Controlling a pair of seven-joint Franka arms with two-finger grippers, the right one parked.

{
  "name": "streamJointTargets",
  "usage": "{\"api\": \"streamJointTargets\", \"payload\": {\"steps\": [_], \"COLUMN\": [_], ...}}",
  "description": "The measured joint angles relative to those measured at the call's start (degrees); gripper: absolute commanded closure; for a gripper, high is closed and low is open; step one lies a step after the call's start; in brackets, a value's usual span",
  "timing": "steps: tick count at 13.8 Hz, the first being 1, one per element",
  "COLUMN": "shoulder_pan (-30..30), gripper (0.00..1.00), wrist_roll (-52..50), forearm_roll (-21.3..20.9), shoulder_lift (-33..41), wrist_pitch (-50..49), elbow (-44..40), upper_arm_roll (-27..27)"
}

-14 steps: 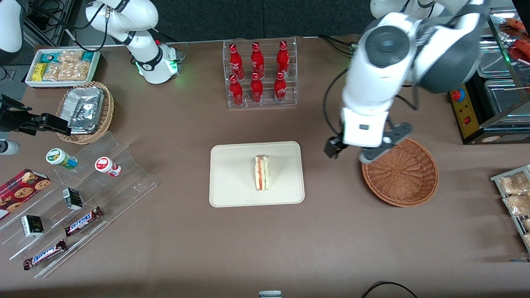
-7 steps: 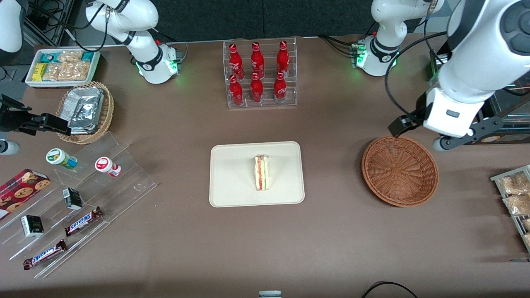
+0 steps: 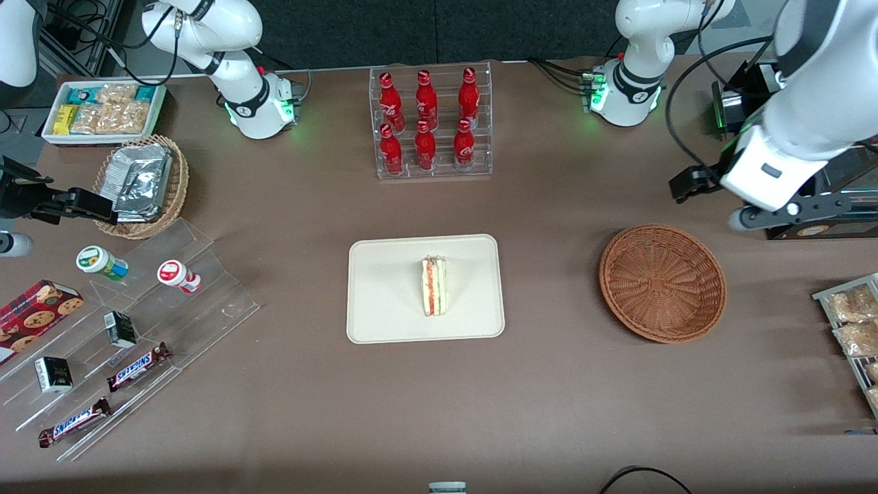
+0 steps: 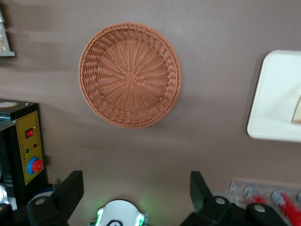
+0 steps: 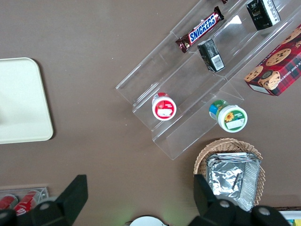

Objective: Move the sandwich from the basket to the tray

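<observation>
The sandwich [image 3: 434, 287] stands on its edge on the cream tray [image 3: 384, 309], its red and green filling facing up. The reddish-brown basket [image 3: 662, 283] is empty, beside the tray toward the working arm's end. My left gripper [image 3: 713, 202] is open and empty, raised above the table, farther from the front camera than the basket. The left wrist view shows the two dark fingers [image 4: 70, 188] wide apart around the gripper's centre [image 4: 135, 188], the empty basket [image 4: 130, 75], the tray's end [image 4: 273, 94] and a corner of the sandwich [image 4: 297, 110].
A clear rack of red bottles [image 3: 430, 123] stands farther from the camera than the tray. A yellow control box [image 3: 772, 185] sits near the gripper. Snack packets [image 3: 850, 322] lie at the working arm's end. A tan basket of foil packets [image 3: 140, 185] and a clear stepped shelf [image 3: 137, 329] are at the parked arm's end.
The left arm has swung from over the basket's edge toward its own end of the table and away from the front camera. The sandwich stays on the tray.
</observation>
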State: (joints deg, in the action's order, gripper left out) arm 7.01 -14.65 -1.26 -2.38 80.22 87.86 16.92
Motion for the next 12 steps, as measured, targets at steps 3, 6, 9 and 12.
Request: {"api": "streamJointTargets", "payload": {"steps": [3, 6, 9, 12], "shoulder_pan": [-7.7, -10.2, -10.6, -10.6], "gripper": [0.00, 0.00, 0.00, 0.00], "wrist_roll": [12.5, 15.4, 15.4, 15.4], "forearm_roll": [2.5, 2.6, 2.6, 1.0], "shoulder_lift": [6.4, 13.5, 15.6, 14.5], "wrist_pitch": [0.7, 2.0, 2.4, 2.3], "elbow": [6.7, 13.0, 13.6, 11.1], "upper_arm_roll": [-14.5, -19.3, -19.3, -19.3]}}
